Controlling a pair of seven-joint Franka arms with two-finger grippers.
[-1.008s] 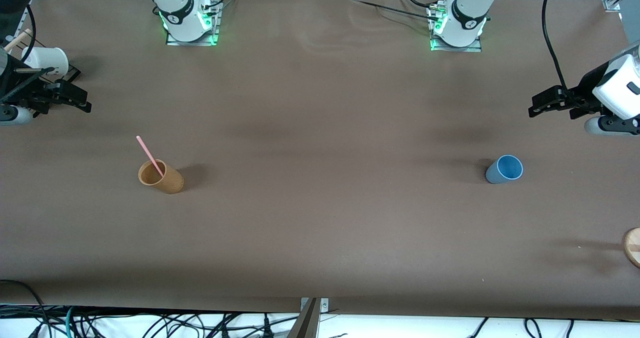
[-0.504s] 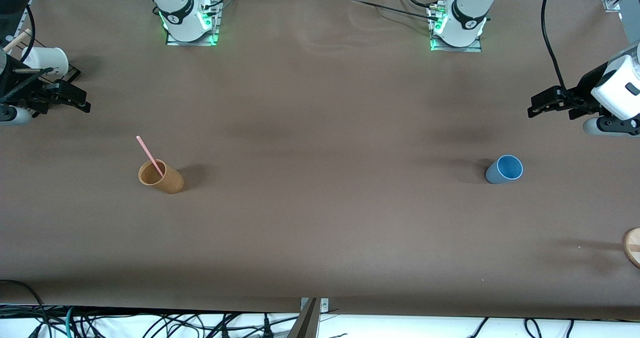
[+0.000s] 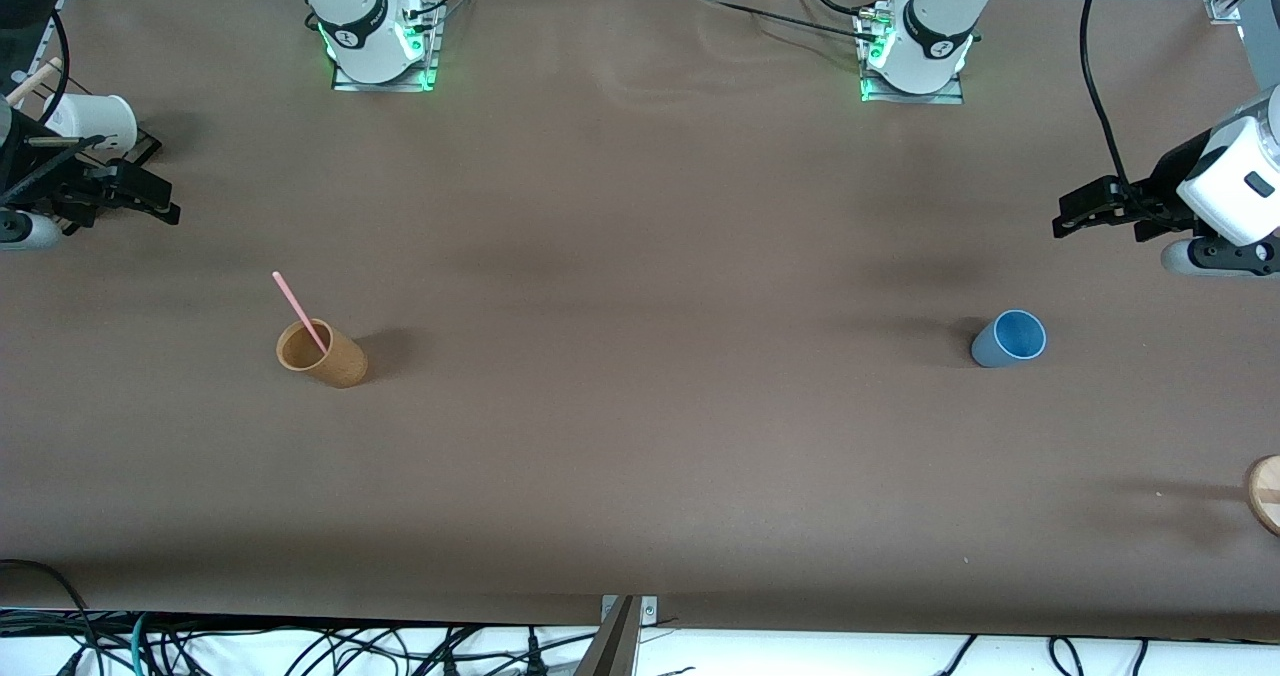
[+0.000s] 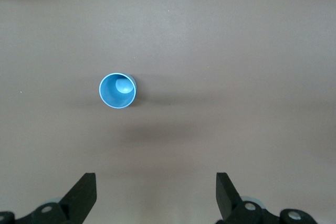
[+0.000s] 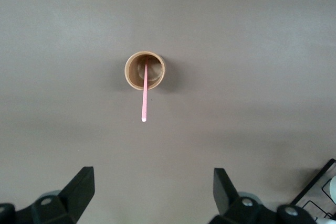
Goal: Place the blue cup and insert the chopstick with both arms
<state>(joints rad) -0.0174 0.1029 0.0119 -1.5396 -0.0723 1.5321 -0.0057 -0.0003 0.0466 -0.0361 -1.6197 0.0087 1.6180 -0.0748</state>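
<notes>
Both tools wide and empty: left tool (image 3: 1072, 214) high above blue cup (image 3: 1008, 338), right tool (image 3: 150, 201) above chopstick (image 3: 299, 311) (leaning in tan cup (image 3: 322, 353)). Risk: tipping either light cup through an off-centre descent.

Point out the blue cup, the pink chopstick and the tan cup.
blue cup (image 3: 1008, 339): front view, on its outer wall just below the rim.
pink chopstick (image 3: 297, 306): front view, on the shaft above the cup's rim.
tan cup (image 3: 340, 359): front view, on its outer wall.
</notes>
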